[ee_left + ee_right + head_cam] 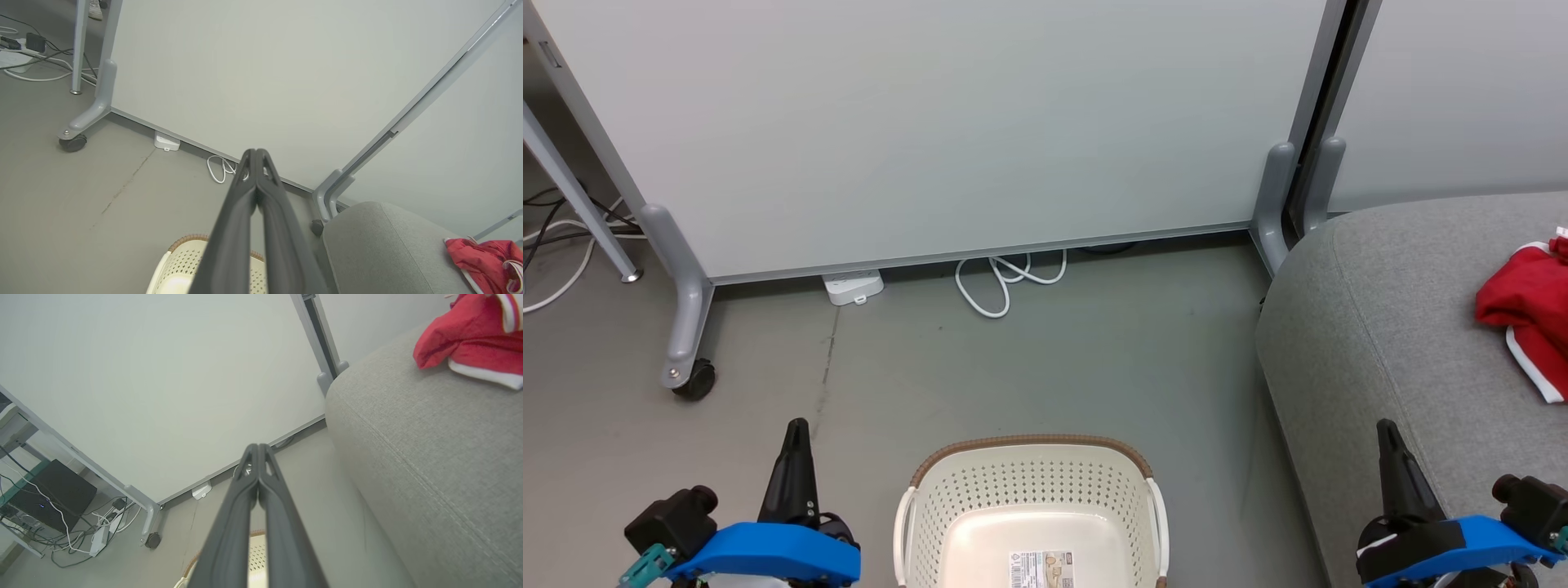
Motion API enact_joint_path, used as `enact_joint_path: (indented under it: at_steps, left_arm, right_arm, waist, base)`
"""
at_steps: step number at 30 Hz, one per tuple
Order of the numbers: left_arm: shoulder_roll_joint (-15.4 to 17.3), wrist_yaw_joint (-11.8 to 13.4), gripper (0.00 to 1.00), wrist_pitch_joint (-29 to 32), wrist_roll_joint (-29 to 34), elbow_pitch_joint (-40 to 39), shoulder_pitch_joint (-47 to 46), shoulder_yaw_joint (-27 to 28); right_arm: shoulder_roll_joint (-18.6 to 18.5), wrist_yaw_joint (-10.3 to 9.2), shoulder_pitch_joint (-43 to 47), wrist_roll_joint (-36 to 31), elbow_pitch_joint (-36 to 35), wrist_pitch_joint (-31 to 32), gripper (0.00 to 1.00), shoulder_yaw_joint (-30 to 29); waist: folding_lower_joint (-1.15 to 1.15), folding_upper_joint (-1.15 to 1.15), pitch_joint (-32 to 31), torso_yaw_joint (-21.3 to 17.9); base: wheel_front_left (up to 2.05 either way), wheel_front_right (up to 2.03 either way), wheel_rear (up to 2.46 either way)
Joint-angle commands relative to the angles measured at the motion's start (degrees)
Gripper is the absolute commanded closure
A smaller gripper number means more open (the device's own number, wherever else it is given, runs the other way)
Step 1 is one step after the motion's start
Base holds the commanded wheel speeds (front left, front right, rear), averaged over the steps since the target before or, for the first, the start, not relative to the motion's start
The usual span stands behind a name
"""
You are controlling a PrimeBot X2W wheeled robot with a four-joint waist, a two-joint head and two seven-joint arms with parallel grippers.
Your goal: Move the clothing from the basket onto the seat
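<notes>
Red clothing (1529, 314) with white trim lies bunched on the grey seat (1388, 327) at the right; it also appears as clothing (486, 263) and clothing (470, 341) in the wrist views. The cream basket (1031, 482) with a brown rim stands on the floor at bottom centre, with only a label on its bare bottom. My left gripper (796, 433) is shut and holds nothing, left of the basket. My right gripper (1387, 433) is shut and holds nothing, over the seat's front edge. The wrist views show the left gripper (256, 153) and the right gripper (258, 448) with tips pressed together.
A pale wheeled partition panel (931, 122) stands behind the basket, its caster foot (690, 376) at left. A white power strip (853, 287) and a coiled white cable (1005, 282) lie at its base. More cables and a black box (49, 494) sit far left.
</notes>
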Motion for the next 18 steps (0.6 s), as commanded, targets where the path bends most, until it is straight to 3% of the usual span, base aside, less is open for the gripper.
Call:
enact_joint_path:
  at_steps: [1, 18]
  left_arm:
    - [0.01, -0.23, 1.00, 0.45, -2.01, -0.94, -2.01, 0.63]
    - [0.01, -0.58, 1.00, 3.95, -15.48, -1.08, -2.84, 2.52]
  right_arm:
    - [-0.29, 0.01, -1.76, 2.18, -1.03, 0.39, 1.00, -0.12]
    - [-0.34, 0.01, -2.43, 16.67, -1.80, 3.92, 1.00, -0.43]
  waist:
    - [0.00, 0.00, 0.01, -0.05]
    - [0.00, 0.00, 0.14, -0.71]
  base:
    - [0.00, 0.00, 0.00]
    - [0.00, 0.00, 0.00]
